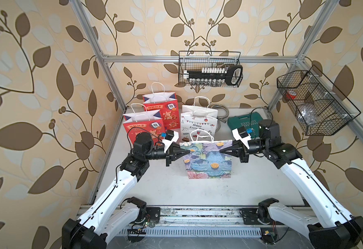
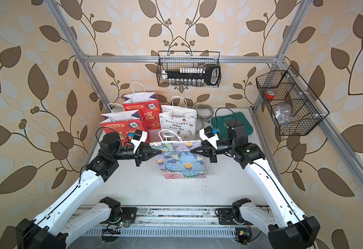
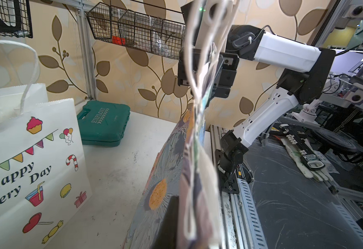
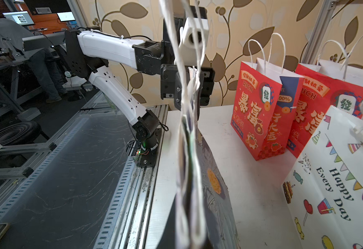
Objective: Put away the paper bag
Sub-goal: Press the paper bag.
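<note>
Both top views: left jaws, right jaws closed on corners of paper bag (image 1: 207,159) — lift evenly, taut between them.

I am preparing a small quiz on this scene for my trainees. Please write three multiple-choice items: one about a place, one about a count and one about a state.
1. Where does the green tool case lie on the table?
A. at the back right
B. at the front left corner
C. in the middle

2. How many red bags stand on the table?
A. one
B. two
C. four

3. How is the floral bag now?
A. lying flat
B. hanging from the frame
C. upright, pinched at both side edges

Answers:
1 A: both top views show it near the far right corner.
2 B: a second red one stands in front of the first.
3 C: the left gripper and the right gripper each close on one edge.
</note>
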